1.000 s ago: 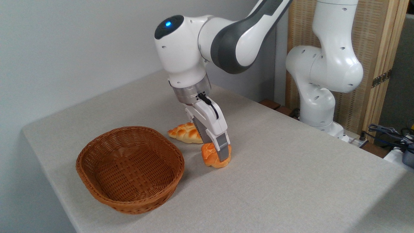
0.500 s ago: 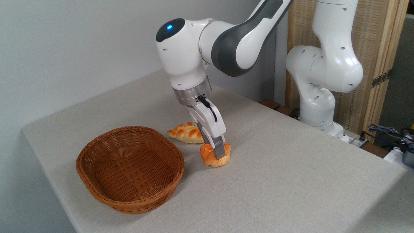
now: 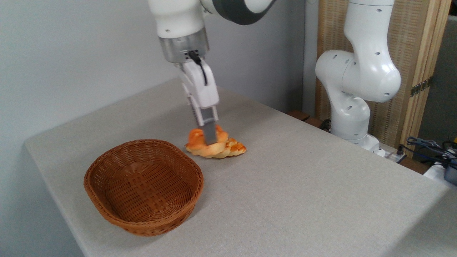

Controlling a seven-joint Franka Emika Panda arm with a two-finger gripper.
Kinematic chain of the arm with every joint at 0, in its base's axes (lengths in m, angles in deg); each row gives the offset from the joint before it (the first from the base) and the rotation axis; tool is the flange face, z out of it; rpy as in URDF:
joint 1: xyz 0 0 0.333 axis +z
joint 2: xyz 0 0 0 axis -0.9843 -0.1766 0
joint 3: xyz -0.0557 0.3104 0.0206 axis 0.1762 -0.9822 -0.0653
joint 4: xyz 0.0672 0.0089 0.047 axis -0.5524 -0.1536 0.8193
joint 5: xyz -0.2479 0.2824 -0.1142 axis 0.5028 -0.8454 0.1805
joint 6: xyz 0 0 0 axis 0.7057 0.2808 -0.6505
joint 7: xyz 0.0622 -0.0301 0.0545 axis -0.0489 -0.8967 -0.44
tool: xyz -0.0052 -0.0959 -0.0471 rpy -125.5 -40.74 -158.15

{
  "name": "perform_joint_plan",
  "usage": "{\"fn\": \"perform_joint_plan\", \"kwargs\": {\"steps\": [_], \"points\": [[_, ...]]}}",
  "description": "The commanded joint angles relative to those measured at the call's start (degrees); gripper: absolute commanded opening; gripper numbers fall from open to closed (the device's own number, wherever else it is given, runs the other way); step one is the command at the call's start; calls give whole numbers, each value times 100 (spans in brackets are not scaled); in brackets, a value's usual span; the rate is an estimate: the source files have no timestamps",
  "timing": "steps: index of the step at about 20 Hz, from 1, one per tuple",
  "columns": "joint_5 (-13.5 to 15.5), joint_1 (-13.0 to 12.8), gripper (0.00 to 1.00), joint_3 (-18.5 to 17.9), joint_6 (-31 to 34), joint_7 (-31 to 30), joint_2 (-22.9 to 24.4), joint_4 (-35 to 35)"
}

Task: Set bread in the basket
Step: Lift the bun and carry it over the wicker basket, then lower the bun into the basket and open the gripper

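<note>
The gripper (image 3: 210,137) has its jaws clamped on the bread (image 3: 200,136), holding it in the air above the bench (image 3: 303,178), in front of the braided loaf (image 3: 228,148). Height likely lets it clear the rim of the empty basket (image 3: 142,185) at left.

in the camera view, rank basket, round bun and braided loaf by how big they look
1. basket, by far the largest.
2. braided loaf, partly hidden behind the bun.
3. round bun, held in the gripper; lifted, so its nearness is unsure.
</note>
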Motion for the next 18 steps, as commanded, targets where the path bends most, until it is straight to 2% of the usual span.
{"fn": "perform_joint_plan", "kwargs": {"steps": [1,3,5,6,8,9,10,11,18], "points": [[368,-40,32,78,-1145,18,-789,354],[413,-40,37,87,-1612,0,-1053,336],[413,-40,51,87,-1868,17,-1273,327],[413,-40,65,122,-1965,9,-1370,327],[378,-40,71,122,-2097,43,-1449,284],[361,-23,86,122,-2098,52,-1476,275],[361,-14,97,122,-2106,44,-1485,283],[361,-14,100,122,-2107,35,-1485,284],[317,-5,100,122,-2150,114,-1476,284]]}}
